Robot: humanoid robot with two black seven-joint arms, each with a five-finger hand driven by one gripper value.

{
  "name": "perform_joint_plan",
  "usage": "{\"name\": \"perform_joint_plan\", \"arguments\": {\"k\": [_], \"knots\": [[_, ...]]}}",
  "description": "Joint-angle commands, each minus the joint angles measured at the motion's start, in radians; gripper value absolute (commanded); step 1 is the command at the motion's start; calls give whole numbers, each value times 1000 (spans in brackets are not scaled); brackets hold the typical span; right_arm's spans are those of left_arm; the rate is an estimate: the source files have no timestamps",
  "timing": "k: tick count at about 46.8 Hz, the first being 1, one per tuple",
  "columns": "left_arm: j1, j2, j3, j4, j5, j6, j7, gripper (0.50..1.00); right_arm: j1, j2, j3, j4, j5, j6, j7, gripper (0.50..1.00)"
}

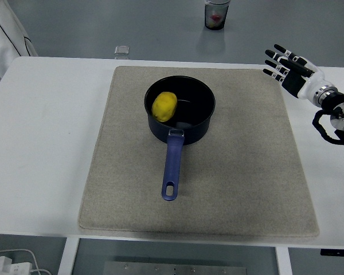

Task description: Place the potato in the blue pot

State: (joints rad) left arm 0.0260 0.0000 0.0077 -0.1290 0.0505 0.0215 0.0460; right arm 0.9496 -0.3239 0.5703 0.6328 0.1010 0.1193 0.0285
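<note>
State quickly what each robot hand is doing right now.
Left hand: not in view.
Right hand: open, fingers spread, holding nothing, at the table's right edge.

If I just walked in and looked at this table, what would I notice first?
Probably the yellow potato sitting inside the blue pot, which stands on a grey mat in the middle of the white table, its long handle pointing toward the near edge. Next you'd spot the robot's right hand at the right edge, fingers spread and holding nothing.
</note>
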Motion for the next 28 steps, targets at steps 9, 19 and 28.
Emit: {"name": "perform_joint_plan", "arguments": {"k": [9, 19, 28], "knots": [[0, 0, 0, 0, 0, 0, 0, 996, 0, 6, 7, -2, -4, -10, 14, 930], [0, 0, 0, 0, 0, 0, 0, 996, 5, 29, 10, -1, -3, -6, 14, 932], [0, 0, 0, 0, 0, 0, 0, 996, 5, 25, 10, 1, -4, -4, 14, 930]]}}
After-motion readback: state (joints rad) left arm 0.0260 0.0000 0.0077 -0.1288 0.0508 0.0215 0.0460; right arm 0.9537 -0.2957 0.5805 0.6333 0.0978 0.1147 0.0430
